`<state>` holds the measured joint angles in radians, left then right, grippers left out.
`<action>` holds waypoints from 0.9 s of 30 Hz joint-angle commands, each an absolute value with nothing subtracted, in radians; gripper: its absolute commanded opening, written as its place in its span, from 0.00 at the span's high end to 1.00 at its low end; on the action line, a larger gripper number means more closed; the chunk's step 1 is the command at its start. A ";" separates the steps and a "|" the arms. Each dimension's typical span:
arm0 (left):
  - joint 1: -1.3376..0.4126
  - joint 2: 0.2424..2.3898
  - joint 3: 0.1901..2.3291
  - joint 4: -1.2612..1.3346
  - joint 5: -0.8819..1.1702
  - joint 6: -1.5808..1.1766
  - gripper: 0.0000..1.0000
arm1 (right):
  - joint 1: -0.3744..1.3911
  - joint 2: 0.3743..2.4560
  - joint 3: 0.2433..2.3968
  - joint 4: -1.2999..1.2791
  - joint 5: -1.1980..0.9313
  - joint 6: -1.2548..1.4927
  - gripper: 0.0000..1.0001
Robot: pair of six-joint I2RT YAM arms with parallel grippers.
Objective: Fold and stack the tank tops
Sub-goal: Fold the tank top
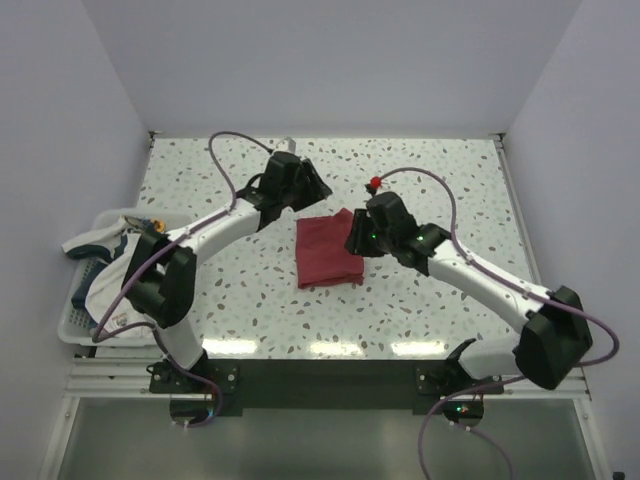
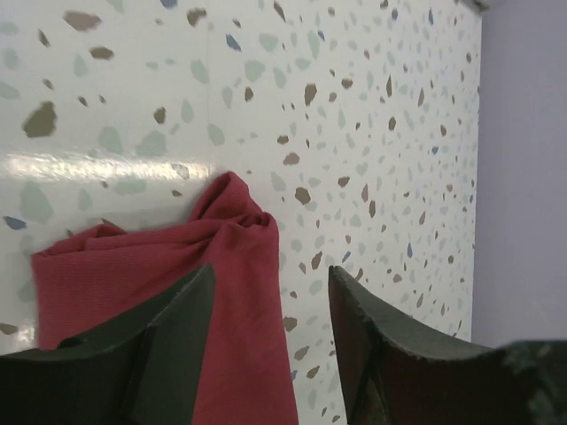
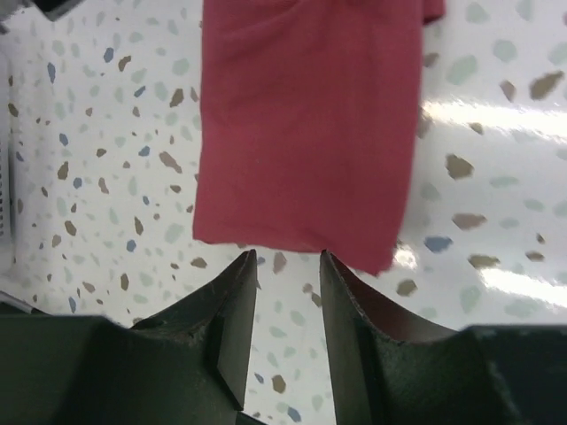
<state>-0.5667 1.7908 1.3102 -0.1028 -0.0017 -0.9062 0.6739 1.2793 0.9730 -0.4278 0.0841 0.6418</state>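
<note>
The dark red tank top (image 1: 328, 250) lies folded into a rough rectangle in the middle of the table. It also shows in the left wrist view (image 2: 239, 266) with one bunched corner, and in the right wrist view (image 3: 306, 124) lying flat. My left gripper (image 1: 308, 197) is open high above its far edge, and its left finger (image 2: 168, 336) is over the cloth. My right gripper (image 1: 356, 238) is open and empty at its right edge, fingertips (image 3: 237, 274) well above the cloth. The white tank top with navy trim (image 1: 105, 262) lies crumpled in a basket at the left.
A white slatted basket (image 1: 78, 322) sits at the table's left edge beside the left arm's elbow. White walls close in the speckled table (image 1: 450, 190) at the back and on both sides. A small red part (image 1: 376, 183) sits on the right arm's cable.
</note>
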 commanded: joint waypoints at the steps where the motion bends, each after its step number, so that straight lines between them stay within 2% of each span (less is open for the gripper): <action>1: -0.511 1.729 1.232 -0.115 -0.043 -0.873 0.44 | 0.699 1.449 1.043 -0.374 0.068 0.618 0.63; 5: -0.494 1.782 1.180 -0.072 -0.006 -0.838 0.56 | 0.699 1.561 1.027 -0.319 0.051 0.633 0.70; 11: -0.486 1.948 1.192 -0.046 0.055 -0.793 0.60 | 0.690 1.585 0.835 -0.227 0.052 0.689 0.72; 16: -0.480 1.987 1.193 -0.063 0.048 -0.798 0.62 | 0.689 1.563 0.768 -0.222 0.044 0.703 0.72; 23: -0.477 1.910 1.250 -0.084 0.048 -0.755 0.53 | 0.687 1.424 0.951 -0.383 0.058 0.666 0.66; 27: -0.476 1.856 1.282 -0.103 0.051 -0.726 0.43 | 0.686 1.466 1.077 -0.400 0.098 0.643 0.61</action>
<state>-0.4847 1.9419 1.2316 -0.0769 0.0601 -0.7799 0.6880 1.4673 0.9554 -0.3721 0.0525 0.6712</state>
